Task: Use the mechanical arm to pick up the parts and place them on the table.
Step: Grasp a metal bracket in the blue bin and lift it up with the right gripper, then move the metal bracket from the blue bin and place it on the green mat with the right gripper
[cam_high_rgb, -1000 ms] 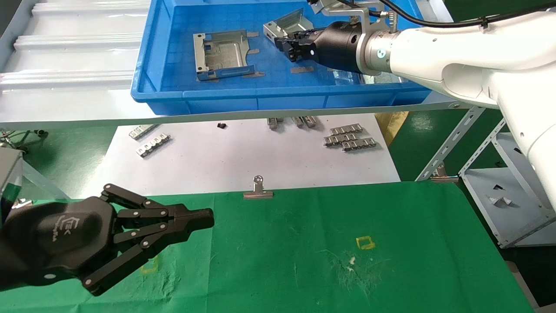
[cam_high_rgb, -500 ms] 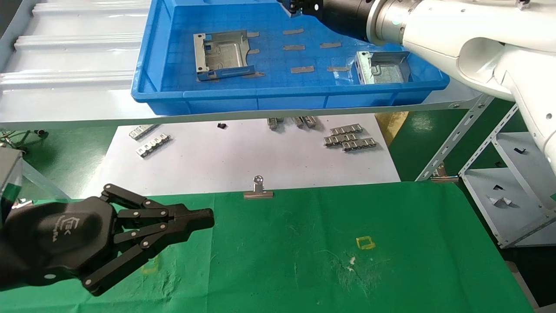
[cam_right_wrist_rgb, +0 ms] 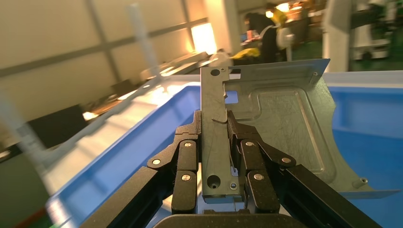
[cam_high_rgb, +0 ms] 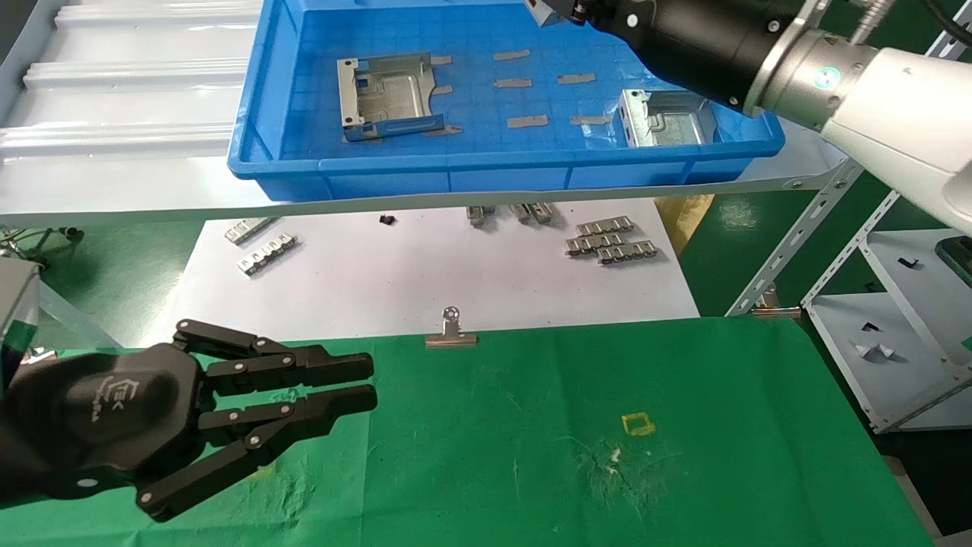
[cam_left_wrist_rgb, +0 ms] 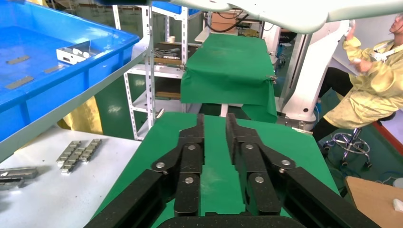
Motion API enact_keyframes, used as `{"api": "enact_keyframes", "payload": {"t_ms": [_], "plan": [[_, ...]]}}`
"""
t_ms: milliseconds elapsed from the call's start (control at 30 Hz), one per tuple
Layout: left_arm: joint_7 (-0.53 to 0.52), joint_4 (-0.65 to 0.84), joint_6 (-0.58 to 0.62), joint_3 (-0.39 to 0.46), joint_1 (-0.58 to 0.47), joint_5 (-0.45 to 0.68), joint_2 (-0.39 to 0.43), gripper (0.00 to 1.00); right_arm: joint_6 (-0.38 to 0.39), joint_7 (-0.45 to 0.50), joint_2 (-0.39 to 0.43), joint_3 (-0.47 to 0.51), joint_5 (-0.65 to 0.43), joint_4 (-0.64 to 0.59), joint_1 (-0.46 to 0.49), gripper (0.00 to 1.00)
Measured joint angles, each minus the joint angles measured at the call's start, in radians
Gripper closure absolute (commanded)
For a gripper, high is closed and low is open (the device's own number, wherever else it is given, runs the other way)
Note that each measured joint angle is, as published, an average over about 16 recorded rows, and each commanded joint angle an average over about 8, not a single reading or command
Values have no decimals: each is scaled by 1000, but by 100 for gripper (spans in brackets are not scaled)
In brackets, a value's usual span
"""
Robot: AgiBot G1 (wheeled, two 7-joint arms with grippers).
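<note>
At seven o'clock in the head view the left hand (cam_high_rgb: pixel 364 384) hangs over the green bench (cam_high_rgb: pixel 577 425), fingers a narrow gap apart, gripping nothing. At five o'clock lies a yellow square outline (cam_high_rgb: pixel 638 424); a binder clip (cam_high_rgb: pixel 452 328) sits at the bench's far edge, white paper (cam_high_rgb: pixel 425 266) beyond. At twelve o'clock, a blue bin (cam_high_rgb: pixel 486 171) holds two parts (cam_high_rgb: pixel 387 95). At one o'clock the right hand (cam_right_wrist_rgb: pixel 215 142), above the bin, pinches a third part's flange (cam_right_wrist_rgb: pixel 216 156).
</note>
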Motion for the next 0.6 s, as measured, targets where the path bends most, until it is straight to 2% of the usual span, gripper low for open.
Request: {"api": "enact_keyframes", "payload": {"t_ms": [333,467,600], "plan": [[0,0,0,0,0,0,0,0,-134,131,279,-23,20,420,-152,100],[0,0,0,0,0,0,0,0,-198,135,378,-26,31,541,-210,100],[0,0,0,0,0,0,0,0,-262,111,456,-30,39,607,-265,100]]}}
